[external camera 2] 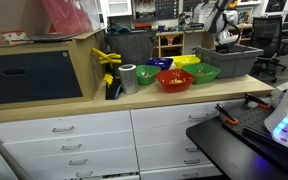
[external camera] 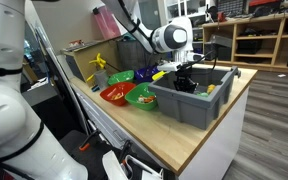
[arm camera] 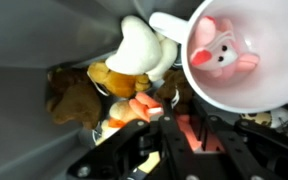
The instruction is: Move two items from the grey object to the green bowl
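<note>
The grey bin (external camera: 196, 104) stands at the table's end and also shows in an exterior view (external camera 2: 230, 61). My gripper (external camera: 185, 74) reaches down inside it. In the wrist view the jaws (arm camera: 189, 128) sit on both sides of a reddish piece (arm camera: 187, 134) and look closed on it. Beside it lie an orange toy (arm camera: 134, 108), a white plush (arm camera: 139, 48), a brown toy (arm camera: 76, 100) and a white cup holding a pink toy (arm camera: 222, 55). The green bowl (external camera: 141, 97) stands next to the bin and appears in both exterior views (external camera 2: 203, 71).
A red bowl (external camera: 114, 94), a yellow bowl (external camera 2: 187, 61), a blue bowl (external camera 2: 162, 64) and another green bowl (external camera: 120, 76) cluster by the bin. A cup (external camera 2: 136, 77) and a yellow clamp (external camera 2: 109, 58) stand further along the wooden counter (external camera 2: 104, 104).
</note>
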